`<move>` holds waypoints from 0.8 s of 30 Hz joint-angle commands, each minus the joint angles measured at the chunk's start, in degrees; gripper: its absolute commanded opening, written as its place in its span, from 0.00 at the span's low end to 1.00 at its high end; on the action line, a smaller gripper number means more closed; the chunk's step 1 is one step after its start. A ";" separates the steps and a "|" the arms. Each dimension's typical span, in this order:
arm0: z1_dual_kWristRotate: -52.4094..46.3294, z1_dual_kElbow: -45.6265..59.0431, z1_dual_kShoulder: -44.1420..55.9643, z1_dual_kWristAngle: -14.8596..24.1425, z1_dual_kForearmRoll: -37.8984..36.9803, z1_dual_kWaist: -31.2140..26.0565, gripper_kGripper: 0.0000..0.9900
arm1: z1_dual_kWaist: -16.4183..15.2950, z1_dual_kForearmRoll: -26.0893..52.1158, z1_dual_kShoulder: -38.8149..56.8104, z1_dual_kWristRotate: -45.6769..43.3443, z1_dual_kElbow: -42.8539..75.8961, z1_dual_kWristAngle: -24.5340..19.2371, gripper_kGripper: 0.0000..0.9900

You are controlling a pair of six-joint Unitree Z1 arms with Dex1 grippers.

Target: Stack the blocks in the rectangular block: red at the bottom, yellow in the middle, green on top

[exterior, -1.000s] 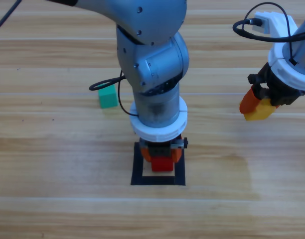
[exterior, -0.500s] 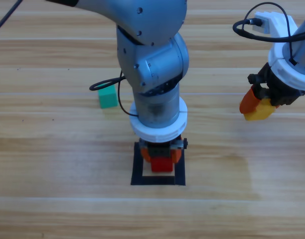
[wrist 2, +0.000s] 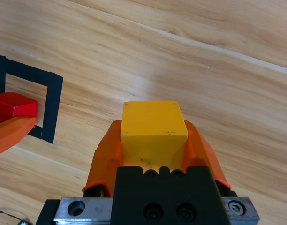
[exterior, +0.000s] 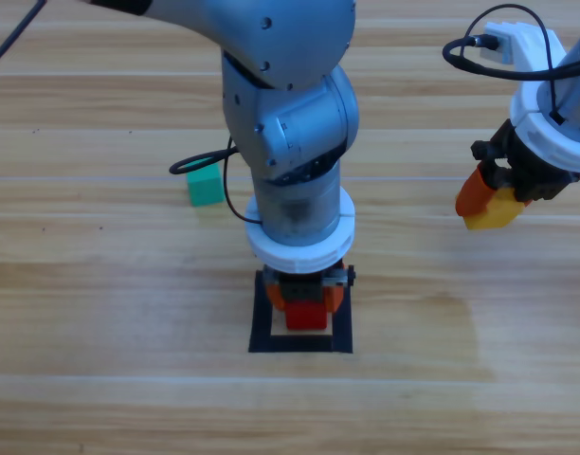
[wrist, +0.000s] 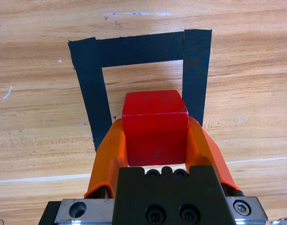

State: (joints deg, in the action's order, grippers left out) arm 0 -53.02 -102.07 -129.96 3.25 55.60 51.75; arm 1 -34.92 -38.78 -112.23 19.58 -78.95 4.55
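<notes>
The left gripper (wrist: pixel 155 140) was pointed straight down over the black tape square (exterior: pixel 262 322), its jaws clamped on the red cube (wrist: pixel 155 124) inside the outline. The right gripper (wrist 2: pixel 153 140) was held off at the right, well apart, pinching the yellow cube (wrist 2: pixel 153 124). The teal-green cube (exterior: pixel 205 186) was left on the wooden table (exterior: pixel 100 284) to the left.

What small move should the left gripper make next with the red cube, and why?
Probably open and lift away: the left gripper holds the small red cube inside the black tape square, and the right gripper waits with the small yellow cube.
</notes>
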 commanded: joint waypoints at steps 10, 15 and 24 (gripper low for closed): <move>0.64 0.73 -3.73 -0.18 -0.58 0.89 0.00 | -1.20 -0.60 -1.77 0.29 0.90 -0.42 0.03; 0.55 0.20 -3.55 -0.26 -0.58 0.98 0.10 | -1.20 -0.68 -1.77 0.20 0.90 -0.33 0.03; 0.11 -0.94 -2.67 -0.09 0.39 1.51 1.00 | -1.99 -0.60 -1.77 0.20 0.99 -1.38 0.03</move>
State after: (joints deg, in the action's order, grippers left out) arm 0 -52.84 -103.16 -130.86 3.25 55.61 51.78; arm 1 -34.93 -38.78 -112.23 19.58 -78.95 4.52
